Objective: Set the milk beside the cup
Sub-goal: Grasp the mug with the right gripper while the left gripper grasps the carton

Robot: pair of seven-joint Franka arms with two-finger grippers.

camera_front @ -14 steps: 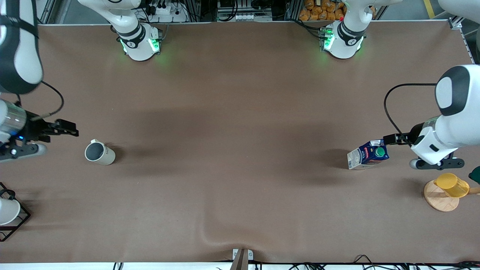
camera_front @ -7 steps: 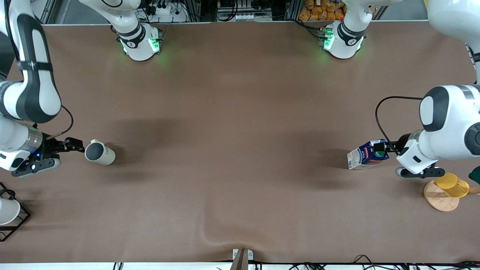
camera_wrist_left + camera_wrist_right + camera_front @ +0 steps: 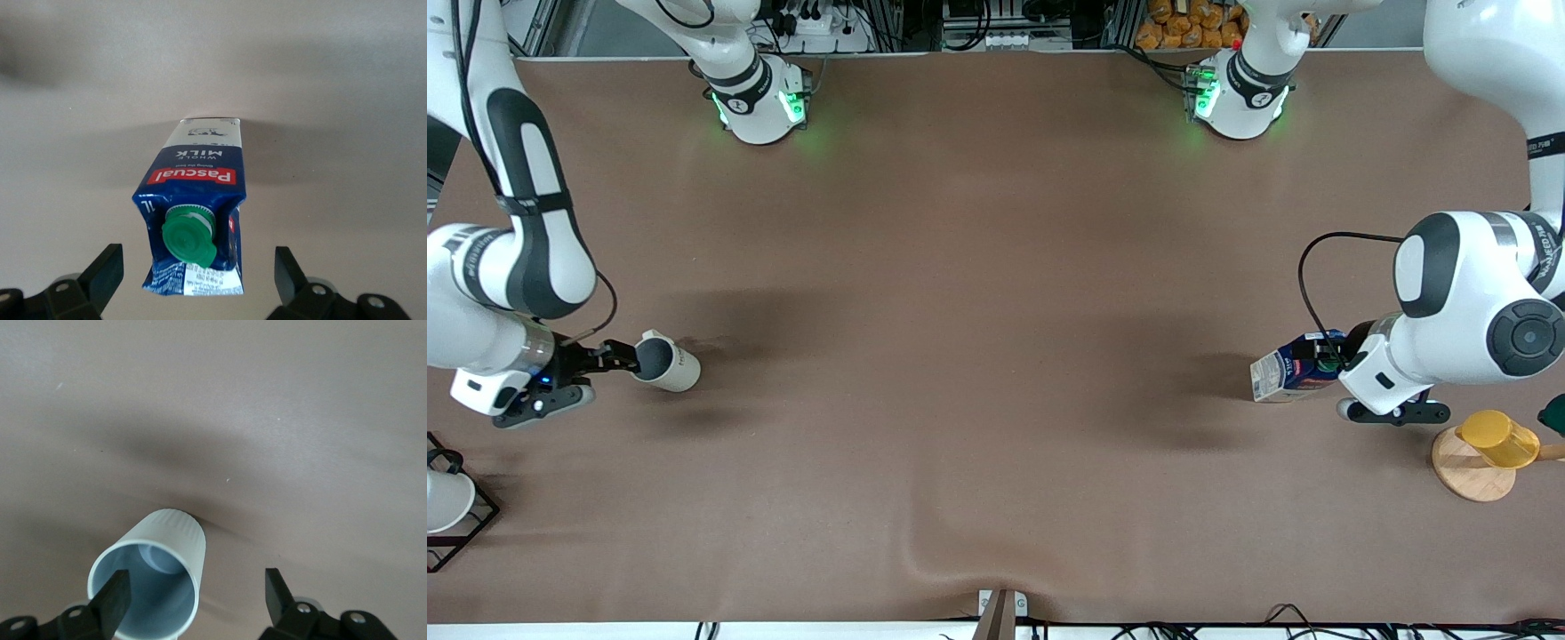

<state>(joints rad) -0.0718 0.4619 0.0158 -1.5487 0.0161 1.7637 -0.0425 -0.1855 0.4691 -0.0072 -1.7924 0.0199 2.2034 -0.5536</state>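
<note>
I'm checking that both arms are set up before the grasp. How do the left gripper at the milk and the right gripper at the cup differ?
The left gripper has a finger on each side of the milk; the right gripper has one finger above the cup's mouth and one off to the side. The milk is a dark blue carton at the left arm's end; the cup is off-white, at the right arm's end. Both grippers are open.

The milk (image 3: 195, 220) carton is dark blue with a round green cap, a red label band and a white-grey base. The cup (image 3: 664, 361) is off-white with a grey inside. Both rest on a plain brown table (image 3: 996, 356). Near the milk, a yellow cup (image 3: 1498, 437) sits on pale wood.
</note>
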